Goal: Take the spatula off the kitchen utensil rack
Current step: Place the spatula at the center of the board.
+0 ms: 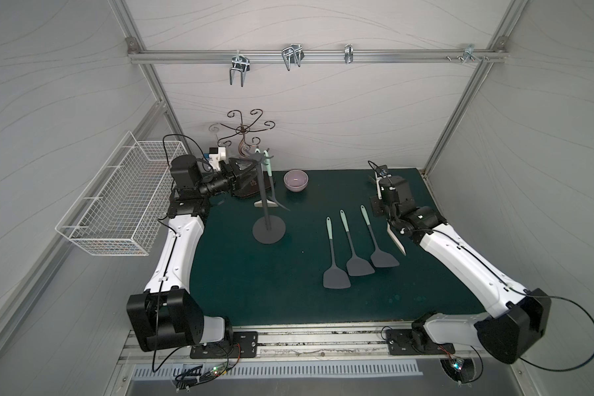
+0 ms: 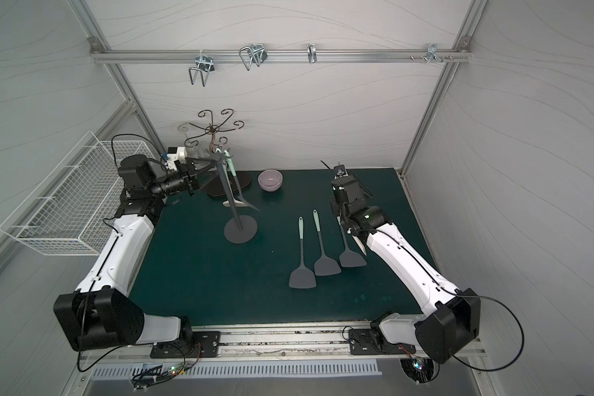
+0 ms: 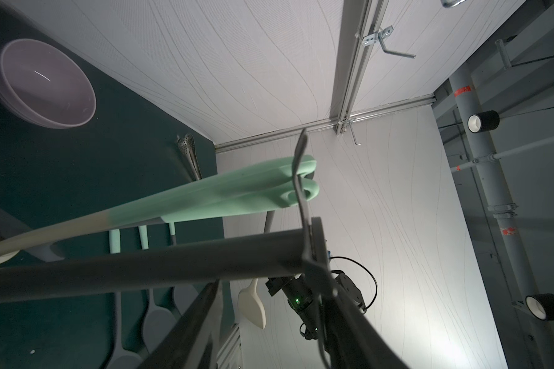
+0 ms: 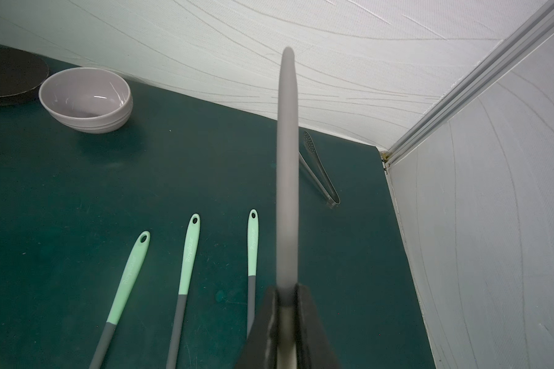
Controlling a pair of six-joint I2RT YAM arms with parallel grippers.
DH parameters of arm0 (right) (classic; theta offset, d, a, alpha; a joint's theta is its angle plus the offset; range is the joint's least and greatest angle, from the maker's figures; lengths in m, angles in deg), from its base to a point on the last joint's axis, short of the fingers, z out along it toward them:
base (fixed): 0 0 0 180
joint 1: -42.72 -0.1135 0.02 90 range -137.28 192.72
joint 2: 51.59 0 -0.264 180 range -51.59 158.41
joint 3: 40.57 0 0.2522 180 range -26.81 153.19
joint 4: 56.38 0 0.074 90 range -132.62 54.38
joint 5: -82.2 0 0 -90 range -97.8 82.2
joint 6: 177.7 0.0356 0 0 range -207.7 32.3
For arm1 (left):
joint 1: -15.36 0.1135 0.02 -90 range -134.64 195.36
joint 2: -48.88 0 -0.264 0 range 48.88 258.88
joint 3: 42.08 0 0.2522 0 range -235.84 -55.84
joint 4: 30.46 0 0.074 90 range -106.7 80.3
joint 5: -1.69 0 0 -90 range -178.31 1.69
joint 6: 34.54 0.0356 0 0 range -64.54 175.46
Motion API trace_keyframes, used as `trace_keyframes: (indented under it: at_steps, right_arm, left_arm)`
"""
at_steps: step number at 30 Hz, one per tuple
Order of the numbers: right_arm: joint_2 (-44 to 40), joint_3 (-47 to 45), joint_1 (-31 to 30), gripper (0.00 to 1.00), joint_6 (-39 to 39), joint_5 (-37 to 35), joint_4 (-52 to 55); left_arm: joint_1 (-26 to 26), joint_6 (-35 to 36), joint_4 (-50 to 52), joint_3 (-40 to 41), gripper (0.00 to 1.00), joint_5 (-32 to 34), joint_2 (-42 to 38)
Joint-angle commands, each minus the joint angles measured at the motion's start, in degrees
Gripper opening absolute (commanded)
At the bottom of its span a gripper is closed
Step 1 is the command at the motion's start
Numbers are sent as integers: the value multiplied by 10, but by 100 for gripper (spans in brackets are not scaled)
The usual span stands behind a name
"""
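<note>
1. At the left gripper (image 1: 251, 168): jaws apart, released, nothing clamped. Raised to the height of the top hub of the kitchen utensil rack (image 1: 270, 233), with fingertips right at the upper end of the pole. Cannot tell whether touching.
2. Just past those fingertips, in the left wrist view: the spatula (image 3: 205, 195), with a mint handle, hung by its end loop on one of the hub's pegs. Right beside it on a neighbouring peg, a second mint handle (image 3: 304, 166).
3. Rack upright on its flat round base, toward the far left corner of the table (image 1: 254, 291). Spatula dangling alongside the pole, on the side away from the left gripper.
4. At the right gripper (image 4: 287, 290): clenched on a grey-handled utensil (image 4: 287, 159). Handle sticking out past the fingertips, pale head on the other side of the grip. Held above the table near its right edge.
5. Between rack and right gripper, flat on the table: three loose spatulas (image 1: 360, 266) side by side, mint ends toward the far edge, grey heads toward the near edge.
6. Near the far edge, just beside the rack: a pale bowl (image 1: 296, 180). Close to the far right corner: metal tongs (image 4: 320, 172).
7. Behind the rack at the far left corner: a bronze scrolled stand (image 1: 244, 129). Off the table on the left wall: a white wire basket (image 1: 117, 202).
</note>
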Motion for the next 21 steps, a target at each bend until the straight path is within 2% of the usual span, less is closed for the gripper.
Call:
trace_keyframes:
  at_steps: [1,5,7,8,16,21]
  right_arm:
    - [0,22,3,0,14,4,16]
    - [-18,16,2,0,31,61,12]
    - [-25,15,2,0,42,85,11]
    - [-27,16,2,0,48,97,10]
    - [-43,14,3,0,75,151,6]
    - [-83,-17,2,0,56,252,-34]
  left_arm:
    - [12,24,16,16,58,3,-4]
    - [23,26,8,21,67,-3,-4]
    - [25,32,9,17,93,-7,-5]
    - [26,36,9,13,99,-10,-4]
    - [27,71,57,0,99,-9,-18]
    - [27,166,185,-13,99,24,-64]
